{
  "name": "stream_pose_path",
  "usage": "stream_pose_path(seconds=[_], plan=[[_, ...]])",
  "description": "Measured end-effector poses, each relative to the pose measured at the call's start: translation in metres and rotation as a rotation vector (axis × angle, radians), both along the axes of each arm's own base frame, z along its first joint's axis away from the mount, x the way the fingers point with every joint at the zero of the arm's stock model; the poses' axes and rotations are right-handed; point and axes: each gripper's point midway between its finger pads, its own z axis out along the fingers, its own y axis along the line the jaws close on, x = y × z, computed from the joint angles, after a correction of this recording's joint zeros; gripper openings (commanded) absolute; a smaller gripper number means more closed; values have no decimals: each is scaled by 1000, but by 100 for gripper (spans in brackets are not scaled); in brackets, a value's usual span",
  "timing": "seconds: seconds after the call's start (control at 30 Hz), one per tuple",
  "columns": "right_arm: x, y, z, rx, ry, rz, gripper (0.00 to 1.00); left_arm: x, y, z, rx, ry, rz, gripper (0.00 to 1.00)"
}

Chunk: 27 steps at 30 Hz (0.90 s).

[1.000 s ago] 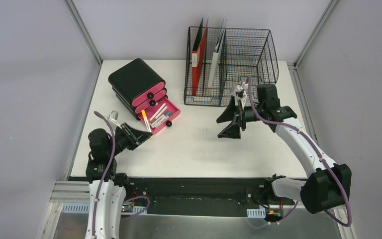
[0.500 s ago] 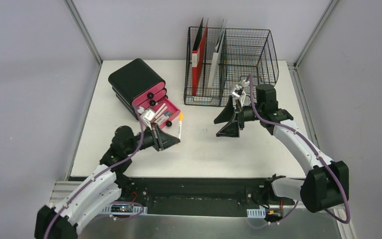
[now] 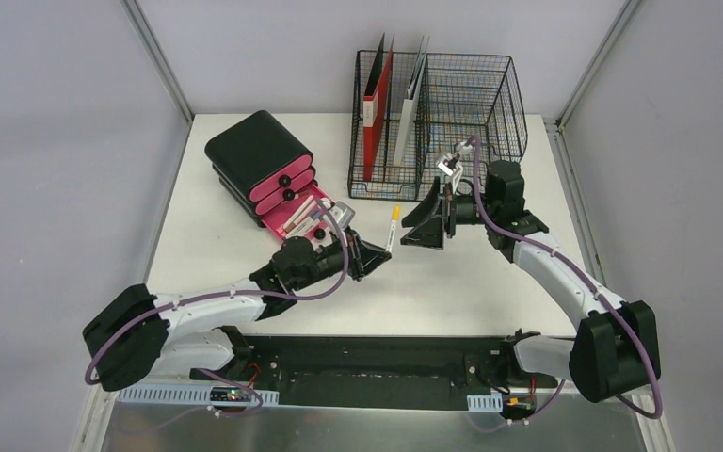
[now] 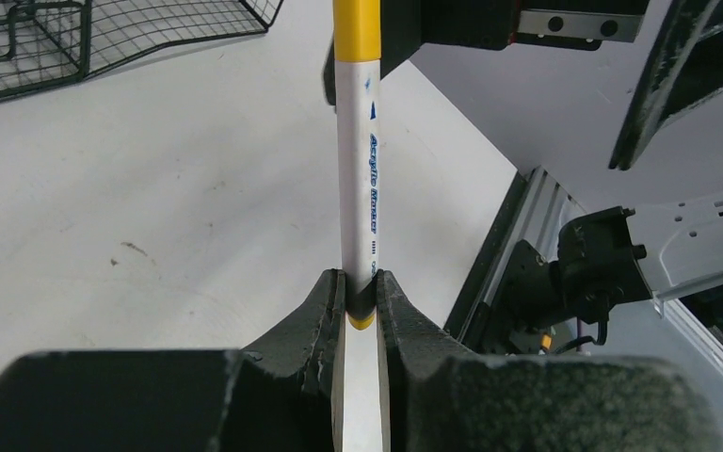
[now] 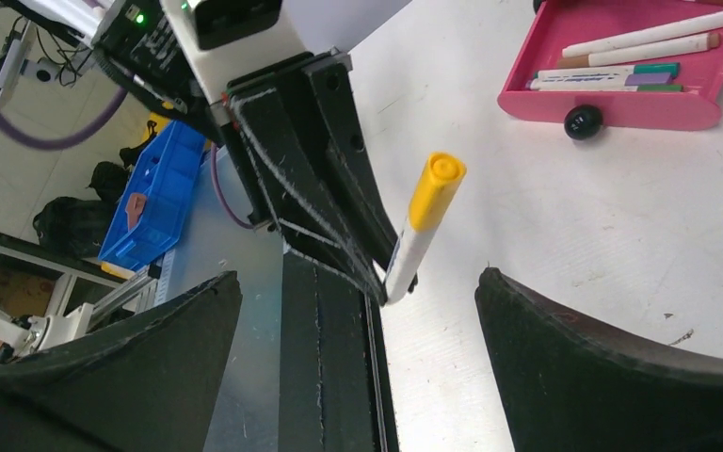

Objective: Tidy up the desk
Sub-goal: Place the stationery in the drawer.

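Note:
On the white desk (image 3: 490,292) my left arm reaches to the middle, its gripper (image 3: 381,254) shut on the lower end of a white acrylic marker (image 3: 393,226) with a yellow cap. The marker stands nearly upright above the desk. In the left wrist view both pads pinch the marker (image 4: 358,160) at its bottom end, gripper (image 4: 360,294). My right gripper (image 3: 424,223) hangs open just right of the marker, facing it. In the right wrist view the marker (image 5: 422,231) sits between the wide-apart fingers of that gripper (image 5: 358,278), touching neither.
A black drawer unit (image 3: 256,151) stands at the back left, its lowest pink drawer (image 3: 306,218) pulled out with several markers inside (image 5: 621,66). A black wire-mesh rack (image 3: 461,113) holding a red folder (image 3: 377,113) stands at the back, close behind the right gripper.
My left arm has swung from beside the pink drawer to the desk's middle, carrying the marker rightward. The right gripper has shifted slightly back and left, staying open.

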Motion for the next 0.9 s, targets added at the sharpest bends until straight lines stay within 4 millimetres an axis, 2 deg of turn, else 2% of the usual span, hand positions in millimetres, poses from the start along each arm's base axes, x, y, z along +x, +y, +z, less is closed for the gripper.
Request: stream_pose_path(seconds=[0.2, 0.33, 0.47, 0.57, 0.63, 0.67, 0.7, 0.8, 0.9], plan=[[6, 3, 4, 30, 44, -44, 94, 3, -24, 7, -25, -49, 6, 0], [8, 7, 5, 42, 60, -48, 85, 6, -32, 11, -46, -68, 18, 0], [8, 12, 1, 39, 86, -43, 59, 9, -36, 14, -60, -80, 33, 0], [9, 14, -2, 36, 102, -42, 34, 9, -38, 15, -68, -85, 32, 0], [10, 15, -3, 35, 103, -45, 13, 10, -38, 15, -71, -87, 38, 0], [12, 15, -4, 34, 102, -52, 3, 10, -38, 16, -78, -91, 37, 3], [14, 16, -5, 32, 90, -59, 0, 8, -40, 19, -87, -90, 31, 7], [18, 15, -9, 23, 78, -69, 0, 7, -40, 21, -95, -95, 33, 24], [14, 16, -14, 7, 73, -54, 0, 8, -39, 16, -77, -95, 38, 45]])
